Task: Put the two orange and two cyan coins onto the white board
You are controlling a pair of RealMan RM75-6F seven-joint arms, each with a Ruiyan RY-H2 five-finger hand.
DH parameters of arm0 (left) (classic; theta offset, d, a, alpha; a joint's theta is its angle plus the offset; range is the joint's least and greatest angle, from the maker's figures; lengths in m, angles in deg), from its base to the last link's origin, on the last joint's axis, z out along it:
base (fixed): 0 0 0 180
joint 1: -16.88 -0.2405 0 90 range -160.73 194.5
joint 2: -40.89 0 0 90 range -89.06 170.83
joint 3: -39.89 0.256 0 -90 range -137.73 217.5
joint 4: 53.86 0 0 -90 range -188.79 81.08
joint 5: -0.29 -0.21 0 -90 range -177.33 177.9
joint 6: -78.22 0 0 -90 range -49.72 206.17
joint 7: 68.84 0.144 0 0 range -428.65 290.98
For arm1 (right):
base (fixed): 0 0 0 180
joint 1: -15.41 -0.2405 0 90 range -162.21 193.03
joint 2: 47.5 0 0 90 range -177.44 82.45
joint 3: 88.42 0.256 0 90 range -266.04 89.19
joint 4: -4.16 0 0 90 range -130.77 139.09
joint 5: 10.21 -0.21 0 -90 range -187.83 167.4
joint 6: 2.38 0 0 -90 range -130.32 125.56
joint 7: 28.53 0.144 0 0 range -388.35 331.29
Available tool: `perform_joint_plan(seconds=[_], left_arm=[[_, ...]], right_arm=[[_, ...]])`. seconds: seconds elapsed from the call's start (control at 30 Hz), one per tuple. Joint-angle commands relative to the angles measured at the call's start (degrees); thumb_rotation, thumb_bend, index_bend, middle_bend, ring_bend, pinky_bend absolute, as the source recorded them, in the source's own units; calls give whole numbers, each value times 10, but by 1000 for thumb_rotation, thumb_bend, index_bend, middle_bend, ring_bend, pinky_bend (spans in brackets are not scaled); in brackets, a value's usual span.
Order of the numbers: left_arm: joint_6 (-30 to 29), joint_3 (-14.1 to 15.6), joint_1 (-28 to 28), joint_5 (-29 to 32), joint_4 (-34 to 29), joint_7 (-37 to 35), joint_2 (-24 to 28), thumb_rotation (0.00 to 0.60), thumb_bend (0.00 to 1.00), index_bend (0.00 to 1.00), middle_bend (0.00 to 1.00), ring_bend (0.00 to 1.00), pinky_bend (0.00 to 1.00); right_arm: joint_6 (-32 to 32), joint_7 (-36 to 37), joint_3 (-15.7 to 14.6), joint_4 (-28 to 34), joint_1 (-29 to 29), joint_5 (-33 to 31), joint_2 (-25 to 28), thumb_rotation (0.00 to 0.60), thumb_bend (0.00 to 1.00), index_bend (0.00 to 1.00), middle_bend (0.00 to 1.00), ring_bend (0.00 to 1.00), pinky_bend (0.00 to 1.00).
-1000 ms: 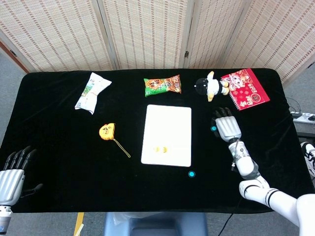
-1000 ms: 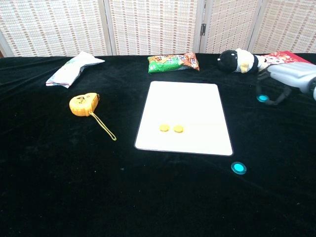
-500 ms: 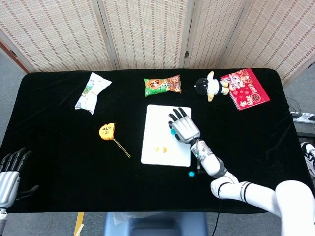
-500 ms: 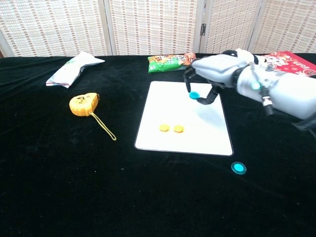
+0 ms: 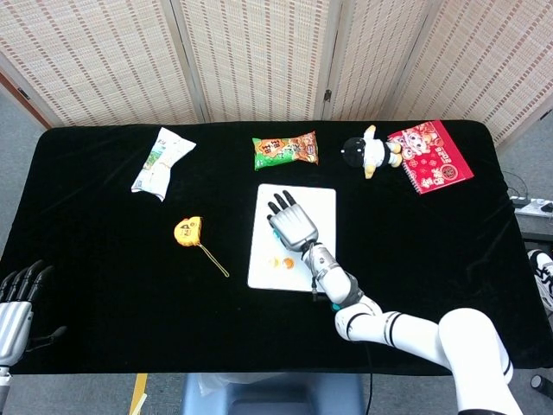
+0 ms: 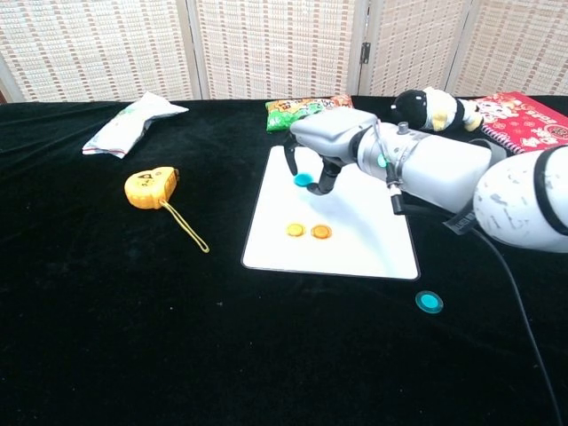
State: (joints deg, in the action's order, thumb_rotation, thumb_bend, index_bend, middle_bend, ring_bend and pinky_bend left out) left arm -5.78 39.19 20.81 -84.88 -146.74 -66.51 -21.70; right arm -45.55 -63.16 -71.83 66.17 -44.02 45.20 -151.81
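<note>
Right hand (image 6: 321, 146) hovers over the upper left part of the white board (image 6: 373, 244), fingers curled downward and pinching a cyan coin (image 6: 303, 179) between thumb and fingertip; coin is clear of the board surface in the chest view. In the head view the coin shows at the hand's left edge. Two orange coins (image 6: 308, 232) lie side by side on the board, just apart, nearer its front edge. Second cyan coin (image 6: 429, 303) sits on the black cloth off the board's front right corner. Left hand (image 5: 15, 303) is held raised at the table's near left edge, fingers apart, holding nothing

Judgement: placing the first cyan coin; three of four nearly done, one still to fetch

Risks: released from this height, the coin may bounce or roll off the left edge, which is close. If the hand lowers toward the front, the fingers could knock the orange coins. The thin coin may also cling to a fingertip on opening and get dragged off
</note>
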Motion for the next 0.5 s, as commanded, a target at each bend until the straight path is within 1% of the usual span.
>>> perform_joint_plan(seconds=[0.03,0.17,0.23,0.3,0.47,0.5], left_arm=[[1,0,0,1,1,-1,-1,600,73,0,0,59,0],[2,0,0,2,3,-1,-2,600,73,0,0,59,0],[3,1,0,2,4,-2,-2,600,73,0,0,59,0],[3,0,-1,2,5,-2,-3,600,73,0,0,59,0],[3,0,-1,4,8,-5,-4,600,73,0,0,59,0],[4,0,-1,4,8,-5,-4,600,73,0,0,59,0]], right_arm=[[4,-3,2,-10,-9,-8,-8,600,303,436,124,0,0],[8,-5,0,-22,-19,-15,-16,600,303,432,124,0,0],[9,-4,0,-28,-23,-19,-21,600,303,410,124,0,0],[11,-3,-1,-32,-26,-22,-23,600,303,354,122,0,0],[9,2,-7,-34,-27,-20,-24,600,303,178,121,0,0],[6,4,-8,-32,-26,-18,-22,600,303,162,121,0,0]])
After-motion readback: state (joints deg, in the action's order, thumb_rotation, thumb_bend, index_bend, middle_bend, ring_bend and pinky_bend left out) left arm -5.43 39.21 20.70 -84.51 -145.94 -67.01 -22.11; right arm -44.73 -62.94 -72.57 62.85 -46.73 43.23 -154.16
